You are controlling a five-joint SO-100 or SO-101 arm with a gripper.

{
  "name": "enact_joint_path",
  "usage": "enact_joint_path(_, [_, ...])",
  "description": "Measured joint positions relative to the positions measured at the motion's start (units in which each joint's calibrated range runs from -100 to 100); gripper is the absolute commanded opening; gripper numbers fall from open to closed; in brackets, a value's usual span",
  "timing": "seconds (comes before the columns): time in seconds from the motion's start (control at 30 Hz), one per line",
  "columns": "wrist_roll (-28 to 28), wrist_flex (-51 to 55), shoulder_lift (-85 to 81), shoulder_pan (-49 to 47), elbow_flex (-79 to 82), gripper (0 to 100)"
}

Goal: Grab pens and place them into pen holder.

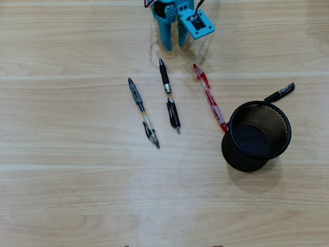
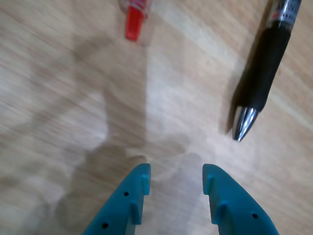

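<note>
On wood-grain table (image 1: 61, 195), overhead view: gripper (image 1: 175, 43), teal, at top edge, fingers parted w/ nothing between, hanging just above tip of black pen w/ silver band (image 1: 168, 95). Grey-and-clear pen (image 1: 143, 112) lies to its left, red-and-clear pen (image 1: 209, 98) to its right, lower end running up to pen holder (image 1: 241, 159). All-black pen (image 1: 280, 93) pokes out past holder's far rim, on table behind it as far as can be told. Holder upright, appears empty. Wrist view: gripper (image 2: 176, 176) over bare wood; black pen's silver tip (image 2: 243, 122) ahead-right, red pen end (image 2: 133, 24) ahead-left, neither between fingers. Step: approach for first pick, none placed yet. Next move likely needs shift toward one pen, fingers straddling barrel crosswise, then descent and close.
</note>
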Motion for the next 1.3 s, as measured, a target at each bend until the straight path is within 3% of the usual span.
enact_joint_path(0.27, [-0.4,4.3,6.2,2.4,-8.3,13])
enact_joint_path(0.4, [0.6,3.3,24.8,4.1,-26.6,13])
enact_joint_path(0.77, [13.2,2.6,102.4,10.9,-99.1,13])
enact_joint_path(0.83, [11.9,5.9,112.3,13.8,-105.9,13])
enact_joint_path(1.0, [7.6,8.7,122.1,18.0,-108.9,13])
enact_joint_path(1.3, [6.9,8.8,128.0,17.0,-109.8,13])
